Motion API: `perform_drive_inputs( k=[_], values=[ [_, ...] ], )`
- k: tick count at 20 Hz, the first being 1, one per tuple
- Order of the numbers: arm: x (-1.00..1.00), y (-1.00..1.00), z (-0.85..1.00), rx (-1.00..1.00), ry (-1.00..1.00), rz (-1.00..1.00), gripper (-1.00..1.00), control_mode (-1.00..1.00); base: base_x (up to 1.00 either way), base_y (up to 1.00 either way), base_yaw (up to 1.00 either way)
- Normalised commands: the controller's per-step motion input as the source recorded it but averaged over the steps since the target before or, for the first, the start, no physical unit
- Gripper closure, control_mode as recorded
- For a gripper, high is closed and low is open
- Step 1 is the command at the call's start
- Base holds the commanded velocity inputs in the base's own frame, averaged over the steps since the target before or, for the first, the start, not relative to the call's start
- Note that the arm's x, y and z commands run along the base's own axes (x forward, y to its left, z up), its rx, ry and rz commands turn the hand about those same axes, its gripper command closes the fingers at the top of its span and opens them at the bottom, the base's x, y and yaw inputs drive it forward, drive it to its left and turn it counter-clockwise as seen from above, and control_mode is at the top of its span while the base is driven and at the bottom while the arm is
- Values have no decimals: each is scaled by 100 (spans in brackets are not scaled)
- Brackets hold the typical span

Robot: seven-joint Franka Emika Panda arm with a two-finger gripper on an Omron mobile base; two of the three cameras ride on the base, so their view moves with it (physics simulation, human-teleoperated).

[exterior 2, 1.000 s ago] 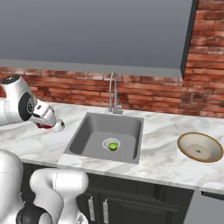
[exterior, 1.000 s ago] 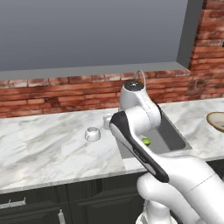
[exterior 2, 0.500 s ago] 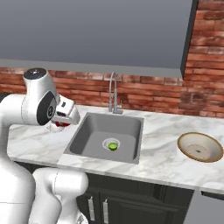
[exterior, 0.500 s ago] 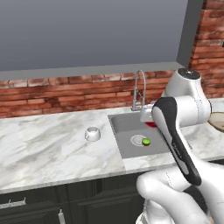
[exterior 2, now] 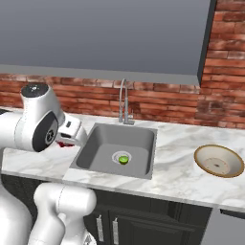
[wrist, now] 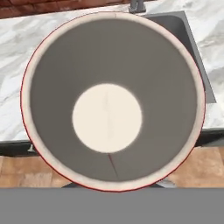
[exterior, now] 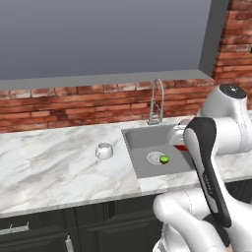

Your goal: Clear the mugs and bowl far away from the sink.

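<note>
Hand view: gripper closed on the red mug point(wrist: 113, 100), carried above the sink's point(exterior: 140, 136) right side. White mug point(exterior: 104, 150) stands on the counter point(exterior: 49, 162) left; bowl point(exterior 2: 219, 161) far right.

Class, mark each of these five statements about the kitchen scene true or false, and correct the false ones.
1. The white mug stands on the counter to the left of the sink. True.
2. The bowl lies inside the sink. False: it rests on the counter to the right of the sink.
3. The pincer holds the red mug. True.
4. A small green thing lies by the sink's drain. True.
5. The red mug is full of coffee. False: the hand view looks into an empty mug with a pale bottom.
</note>
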Motion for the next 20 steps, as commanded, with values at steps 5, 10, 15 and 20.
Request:
perform_drive_inputs(
  k=[5, 10, 15, 20],
  values=[
    [0, 0, 0, 0, 0, 0, 100, 100, -57, 4, 19],
    [0, 0, 0, 0, 0, 0, 100, 100, -18, -6, 79],
    [0, 0, 0, 0, 0, 0, 100, 100, -8, -4, 94],
    [0, 0, 0, 0, 0, 0, 100, 100, -26, 0, 99]
  ],
)
